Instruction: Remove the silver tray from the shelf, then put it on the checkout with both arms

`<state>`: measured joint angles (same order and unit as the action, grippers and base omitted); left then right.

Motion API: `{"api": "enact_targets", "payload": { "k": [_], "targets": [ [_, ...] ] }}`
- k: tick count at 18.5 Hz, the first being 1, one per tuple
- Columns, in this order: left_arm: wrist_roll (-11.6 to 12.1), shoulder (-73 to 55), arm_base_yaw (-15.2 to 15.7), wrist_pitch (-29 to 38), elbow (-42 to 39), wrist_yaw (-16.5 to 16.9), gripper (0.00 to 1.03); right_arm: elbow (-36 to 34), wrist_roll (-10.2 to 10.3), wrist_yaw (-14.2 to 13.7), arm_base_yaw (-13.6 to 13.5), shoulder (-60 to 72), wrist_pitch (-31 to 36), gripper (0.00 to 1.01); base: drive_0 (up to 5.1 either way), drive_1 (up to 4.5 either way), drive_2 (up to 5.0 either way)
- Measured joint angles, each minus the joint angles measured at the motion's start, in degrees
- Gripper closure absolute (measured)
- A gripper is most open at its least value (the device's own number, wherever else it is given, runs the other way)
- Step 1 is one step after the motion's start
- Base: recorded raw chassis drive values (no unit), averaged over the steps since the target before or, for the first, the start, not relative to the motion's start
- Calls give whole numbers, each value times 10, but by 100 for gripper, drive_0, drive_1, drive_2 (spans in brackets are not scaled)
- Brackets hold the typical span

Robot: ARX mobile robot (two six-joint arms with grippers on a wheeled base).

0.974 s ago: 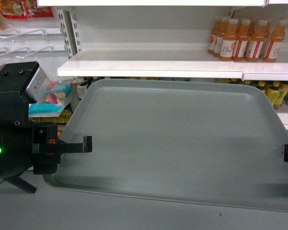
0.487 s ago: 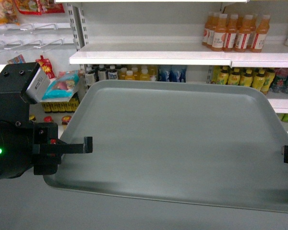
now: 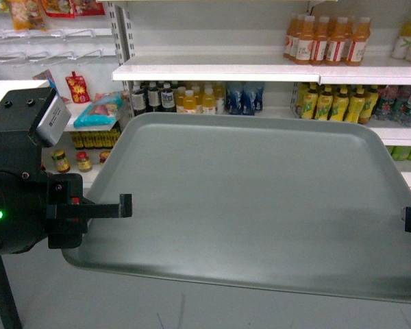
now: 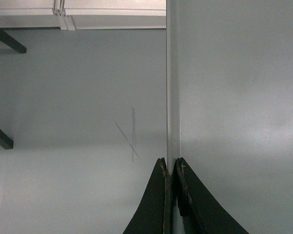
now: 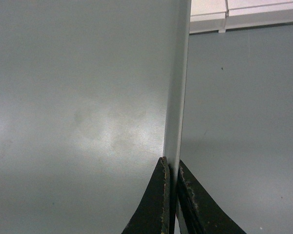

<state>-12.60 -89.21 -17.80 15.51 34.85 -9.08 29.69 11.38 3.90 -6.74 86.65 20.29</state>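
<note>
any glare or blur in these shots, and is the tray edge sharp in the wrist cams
Head view: soft pale sheen along the silver tray's near part, background bottles a little soft. Left wrist view: the tray rim is crisp between the shut jaws of the left gripper, lighting uneven. Right wrist view: a blotchy bright reflection on the tray face, rim sharp at the right gripper.
</note>
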Motion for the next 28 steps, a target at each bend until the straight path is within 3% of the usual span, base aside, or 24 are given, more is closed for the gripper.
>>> {"api": "enact_targets", "payload": {
  "k": [28],
  "targets": [
    [0, 0, -1, -2, -1, 0, 100, 0, 0, 0, 0, -1, -1, 97, 22, -411, 456]
  ]
}}
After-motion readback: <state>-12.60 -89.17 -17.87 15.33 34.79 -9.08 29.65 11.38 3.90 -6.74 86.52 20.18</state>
